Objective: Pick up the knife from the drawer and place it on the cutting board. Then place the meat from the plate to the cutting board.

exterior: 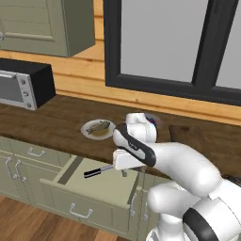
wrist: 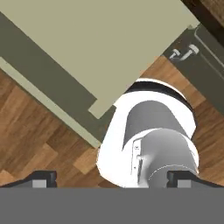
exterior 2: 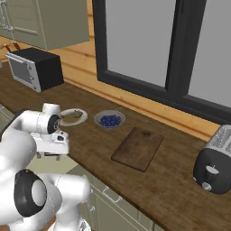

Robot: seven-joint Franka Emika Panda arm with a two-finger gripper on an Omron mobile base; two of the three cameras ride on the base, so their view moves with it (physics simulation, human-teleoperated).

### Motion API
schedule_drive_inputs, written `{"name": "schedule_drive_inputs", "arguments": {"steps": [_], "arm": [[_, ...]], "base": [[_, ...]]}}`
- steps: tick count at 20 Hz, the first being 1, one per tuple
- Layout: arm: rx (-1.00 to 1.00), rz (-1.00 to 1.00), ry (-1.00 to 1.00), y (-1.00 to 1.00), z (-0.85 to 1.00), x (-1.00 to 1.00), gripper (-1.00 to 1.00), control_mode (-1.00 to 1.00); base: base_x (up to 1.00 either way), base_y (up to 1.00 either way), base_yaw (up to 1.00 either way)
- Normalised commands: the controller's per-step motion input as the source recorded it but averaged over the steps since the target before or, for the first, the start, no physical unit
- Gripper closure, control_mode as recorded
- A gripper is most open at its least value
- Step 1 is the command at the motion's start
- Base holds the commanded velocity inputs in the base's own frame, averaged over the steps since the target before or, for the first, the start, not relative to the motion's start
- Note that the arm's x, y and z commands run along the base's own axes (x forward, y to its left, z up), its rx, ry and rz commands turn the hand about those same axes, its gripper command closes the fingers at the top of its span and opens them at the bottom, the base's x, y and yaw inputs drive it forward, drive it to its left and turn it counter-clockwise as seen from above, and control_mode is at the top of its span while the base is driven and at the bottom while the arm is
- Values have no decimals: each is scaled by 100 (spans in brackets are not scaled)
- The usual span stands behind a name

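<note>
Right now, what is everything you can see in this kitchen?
Slim knife with dark handle: one, silver-grey blade, over the open drawer.
Shallow sage-green drawer: one, pulled out below the counter.
Small brownish-grey meat chunk: one, on the plate.
Round white plate: one, on the counter.
Grey bowl of blue berries: one, right of the plate.
Dark brown wooden cutting board: one, bare, right of the bowl.
Black toaster oven: one, counter's left end.
Dark grey toaster: one, counter's right end.
Two-finger gripper: one, open, above the drawer.
</note>
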Motion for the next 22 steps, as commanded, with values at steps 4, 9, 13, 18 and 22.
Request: {"name": "schedule_drive_inputs", "arguments": {"steps": [4, 9, 13, 18, 22], "arm": [[-2, -21, -1, 79, -92, 6, -100, -100], [-1, -25, 0, 63, -85, 5, -100, -100], [-1, -26, 0, 50, -69, 7, -100, -100], [1, -19, 0, 53, -35, -70, -100, -100], [7, -12, 0, 54, -14, -100, -100, -100]], "base": [[0, 0, 0], [0, 0, 0], [0, 0, 0], [0, 0, 0], [0, 0, 0]]}}
